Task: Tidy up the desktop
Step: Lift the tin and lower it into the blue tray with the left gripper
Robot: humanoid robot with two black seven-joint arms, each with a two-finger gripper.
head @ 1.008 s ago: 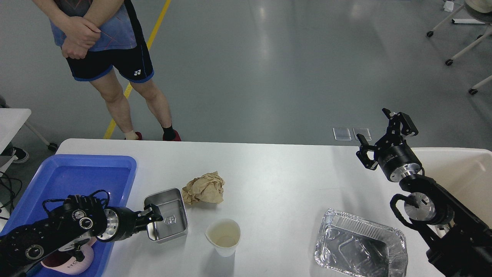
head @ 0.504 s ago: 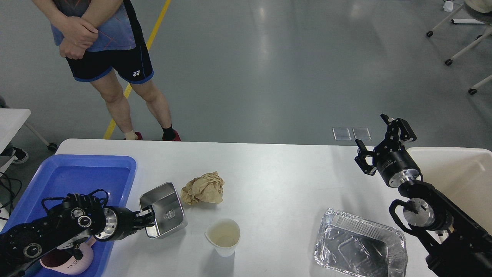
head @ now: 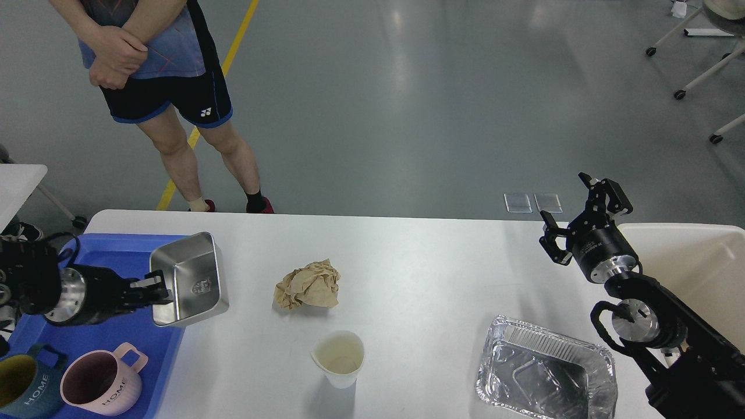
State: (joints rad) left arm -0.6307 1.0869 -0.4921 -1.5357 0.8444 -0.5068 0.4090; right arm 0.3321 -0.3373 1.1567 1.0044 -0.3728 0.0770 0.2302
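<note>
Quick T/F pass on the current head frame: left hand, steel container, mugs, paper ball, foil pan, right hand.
1. The left hand grips a steel container, tilted, at the blue tray's right edge. True.
2. Both mugs stand on the desktop. False: the pink mug and the teal mug are in the blue tray.
3. The crumpled brown paper lies on the desktop beyond the paper cup. True.
4. The right hand holds the foil pan. False: it is open and empty; the pan sits on the desktop.
5. The cream bin is at the right. True.
</note>
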